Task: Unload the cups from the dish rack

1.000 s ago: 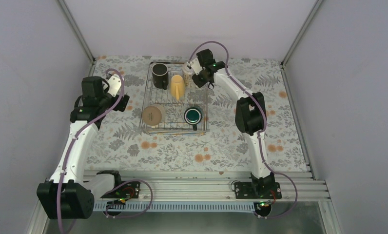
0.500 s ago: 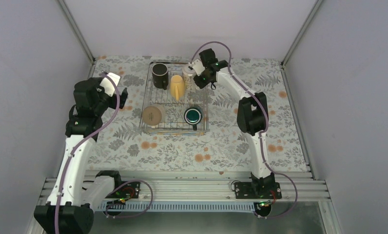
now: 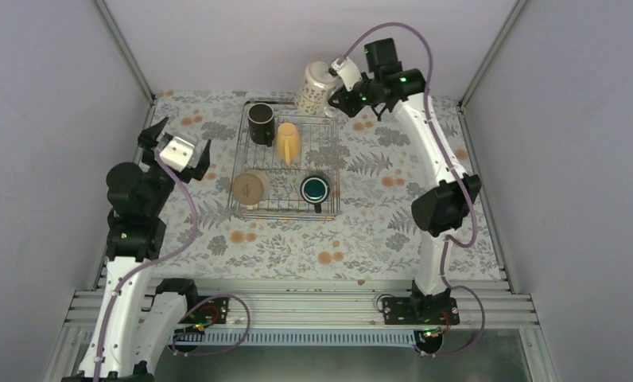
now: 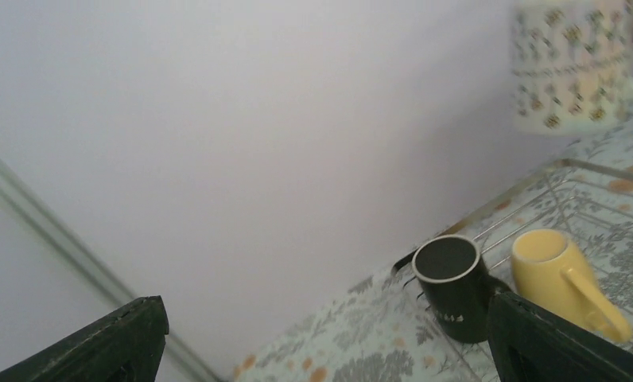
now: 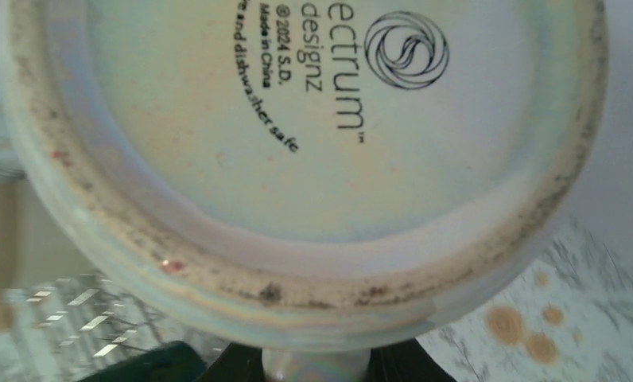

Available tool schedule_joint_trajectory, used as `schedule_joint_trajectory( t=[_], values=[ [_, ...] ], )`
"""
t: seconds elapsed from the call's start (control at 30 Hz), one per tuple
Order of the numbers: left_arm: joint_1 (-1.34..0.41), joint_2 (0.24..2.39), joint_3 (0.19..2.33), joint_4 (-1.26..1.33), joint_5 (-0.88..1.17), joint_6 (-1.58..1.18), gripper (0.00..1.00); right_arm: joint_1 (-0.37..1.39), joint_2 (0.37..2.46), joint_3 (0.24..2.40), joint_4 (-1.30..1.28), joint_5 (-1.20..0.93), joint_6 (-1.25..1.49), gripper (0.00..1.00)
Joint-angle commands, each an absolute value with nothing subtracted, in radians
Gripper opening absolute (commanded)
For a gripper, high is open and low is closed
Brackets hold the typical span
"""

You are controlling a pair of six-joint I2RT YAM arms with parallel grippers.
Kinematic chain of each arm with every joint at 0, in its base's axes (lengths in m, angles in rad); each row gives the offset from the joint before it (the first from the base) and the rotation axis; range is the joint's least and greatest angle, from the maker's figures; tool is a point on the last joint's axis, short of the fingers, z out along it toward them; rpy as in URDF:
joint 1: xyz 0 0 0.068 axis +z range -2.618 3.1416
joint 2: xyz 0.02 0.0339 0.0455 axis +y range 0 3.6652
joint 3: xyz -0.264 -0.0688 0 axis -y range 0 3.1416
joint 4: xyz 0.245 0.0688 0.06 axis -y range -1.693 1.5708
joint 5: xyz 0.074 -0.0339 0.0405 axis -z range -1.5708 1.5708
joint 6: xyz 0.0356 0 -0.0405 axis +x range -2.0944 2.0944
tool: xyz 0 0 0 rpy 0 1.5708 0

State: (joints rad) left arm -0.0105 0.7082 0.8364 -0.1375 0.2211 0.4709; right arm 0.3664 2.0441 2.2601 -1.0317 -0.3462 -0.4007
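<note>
Right gripper (image 3: 336,87): clamped on the pale patterned mug (image 3: 315,87), held high above the dish rack's (image 3: 285,213) far-right corner, apparently to clear its wires.
Left gripper (image 3: 177,141): spread wide, empty, left of the rack.
Inside the rack: black mug (image 3: 261,123), yellow mug (image 3: 289,142), tan mug (image 3: 250,188), green mug (image 3: 315,189).

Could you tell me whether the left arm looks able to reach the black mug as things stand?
Probably yes. The left pincer hangs open and empty left of the dish rack, and the black mug stands upside down at the rack's far-left corner with nothing between them.
</note>
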Motion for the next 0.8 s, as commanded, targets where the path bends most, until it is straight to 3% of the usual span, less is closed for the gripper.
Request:
schedule_joint_trajectory(
  t=[0.0,0.13,0.33,0.63,0.77],
  values=[
    [-0.032,0.660,0.683,0.172,0.323,0.532,1.00,0.346,1.974,2.329,-1.065,-0.747,-0.411,0.03],
    [-0.074,0.737,0.610,0.421,0.234,0.484,1.00,0.330,1.937,2.241,-1.025,-1.034,-0.354,0.03],
    [-0.164,0.876,0.584,0.617,0.101,0.460,1.00,0.339,1.962,2.225,-1.023,-1.278,-0.337,0.03],
    [-0.202,0.897,0.642,0.443,0.227,0.528,1.00,0.362,1.978,2.250,-0.959,-1.391,-0.290,0.03],
    [-0.216,0.940,0.705,0.317,0.075,0.611,1.00,0.369,1.999,2.252,-0.966,-1.387,-0.295,0.03]
  ],
)
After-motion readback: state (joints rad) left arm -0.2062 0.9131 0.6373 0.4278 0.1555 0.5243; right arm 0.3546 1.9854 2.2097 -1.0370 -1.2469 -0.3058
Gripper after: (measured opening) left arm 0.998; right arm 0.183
